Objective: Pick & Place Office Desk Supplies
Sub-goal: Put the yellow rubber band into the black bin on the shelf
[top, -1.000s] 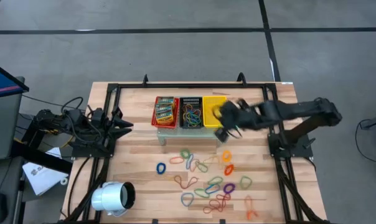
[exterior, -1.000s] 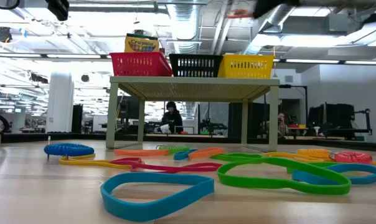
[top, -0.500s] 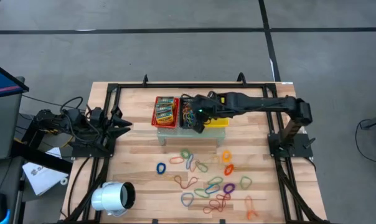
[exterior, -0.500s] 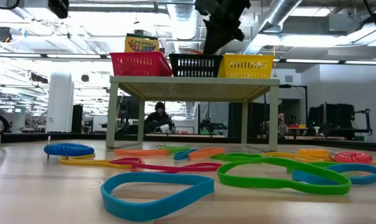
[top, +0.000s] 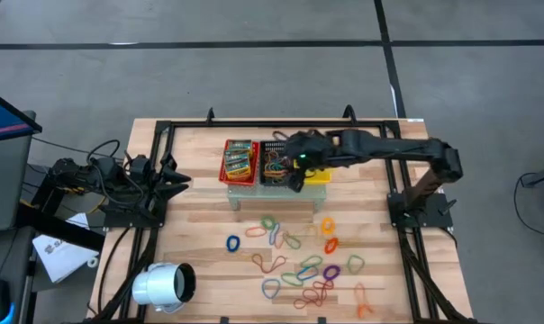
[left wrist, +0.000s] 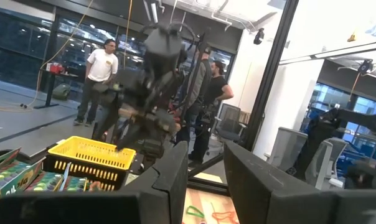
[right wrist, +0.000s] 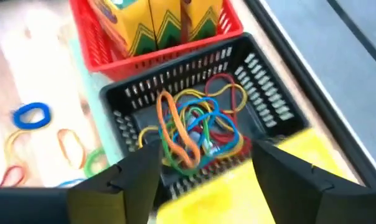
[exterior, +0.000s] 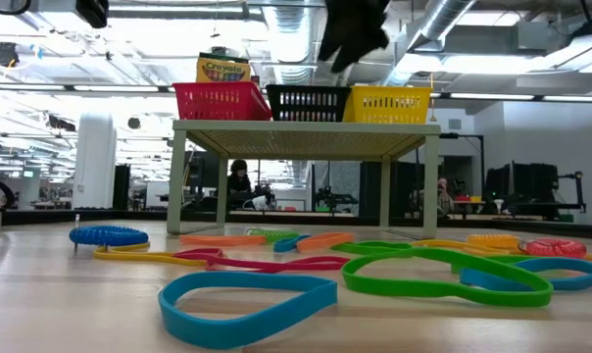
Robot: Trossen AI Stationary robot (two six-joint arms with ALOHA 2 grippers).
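Observation:
Many coloured rubber bands [top: 299, 265] lie loose on the wooden table. More bands [right wrist: 200, 124] sit tangled in the black basket [top: 274, 162], which stands between the red basket [top: 240, 160] and the yellow basket [top: 315, 144] on a small raised stand [exterior: 306, 127]. My right gripper [right wrist: 206, 177] hovers open above the black basket's near rim with nothing between its fingers; the low view shows it [exterior: 350, 34] above the baskets. My left gripper [top: 184, 182] waits at the table's left edge, fingers slightly apart and empty [left wrist: 206, 180].
Green-yellow crayon packets [right wrist: 157, 18] fill the red basket. A white cylinder [top: 162, 286] lies at the near left corner. A black frame rail [top: 281, 123] runs along the far edge. People stand in the room beyond the table.
My right gripper has swung from in front of the yellow basket toward the table's left and now hangs over the black basket. The left arm has kept still.

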